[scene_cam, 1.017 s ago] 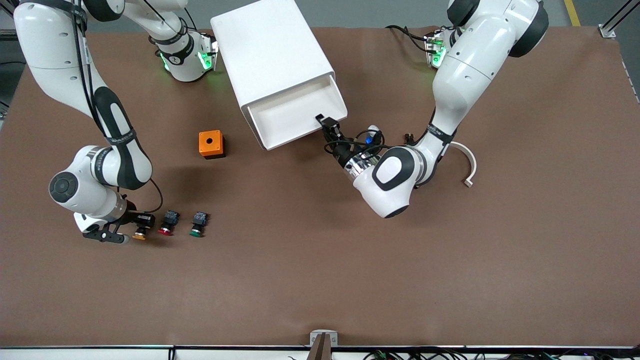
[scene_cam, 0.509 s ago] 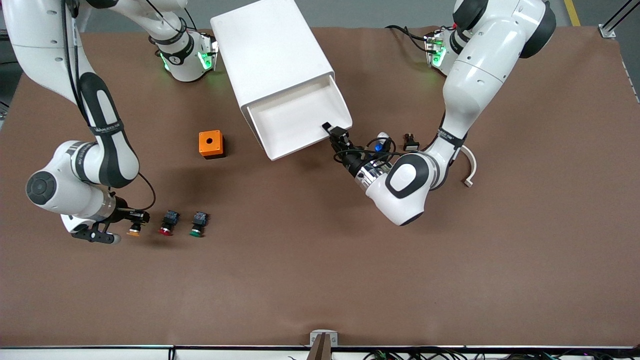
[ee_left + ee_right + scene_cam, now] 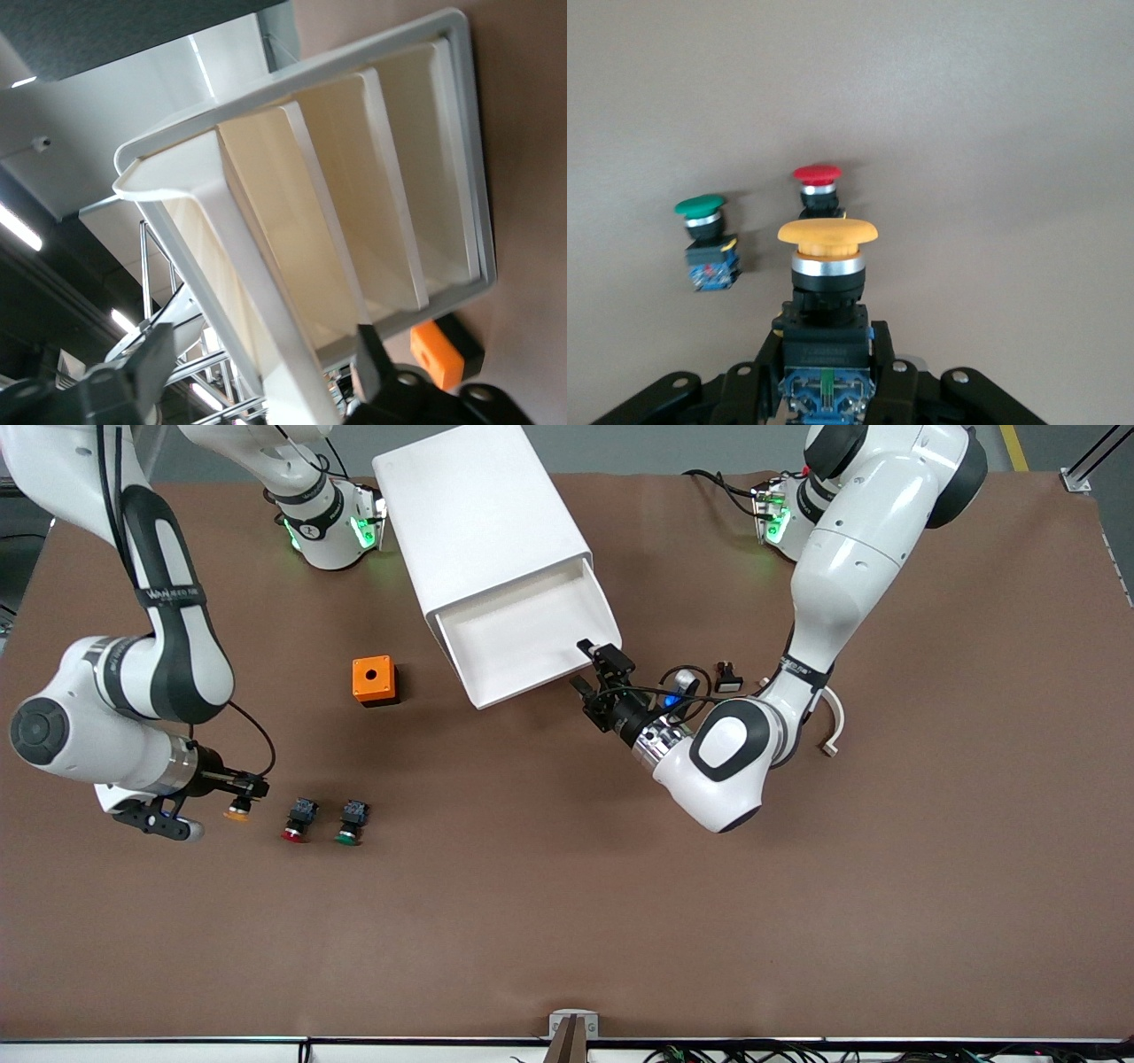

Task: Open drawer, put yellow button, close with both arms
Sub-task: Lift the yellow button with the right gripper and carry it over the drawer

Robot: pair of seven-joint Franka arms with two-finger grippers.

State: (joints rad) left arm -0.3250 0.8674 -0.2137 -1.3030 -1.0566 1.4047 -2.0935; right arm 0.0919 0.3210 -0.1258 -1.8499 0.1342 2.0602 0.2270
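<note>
While I carry: right gripper [image 3: 826, 372] is clamped on the yellow-capped, black-bodied push button [image 3: 236, 811], lifted beside the red-capped button [image 3: 293, 833].
Drawer: white top tray drawer [image 3: 532, 638] stands pulled out.
Left gripper [image 3: 603, 673]: fingers apart, just off the drawer's front.
Advice: I'd keep it level and release low.

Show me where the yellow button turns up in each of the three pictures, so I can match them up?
Front view: the yellow button is held in the right gripper, beside the red button.
Left wrist view: not in it; only the open drawer and the orange box show.
Right wrist view: it fills the middle, clamped between the fingers.
Shared landmark: the red button and the green button, in the front and right wrist views.
</note>
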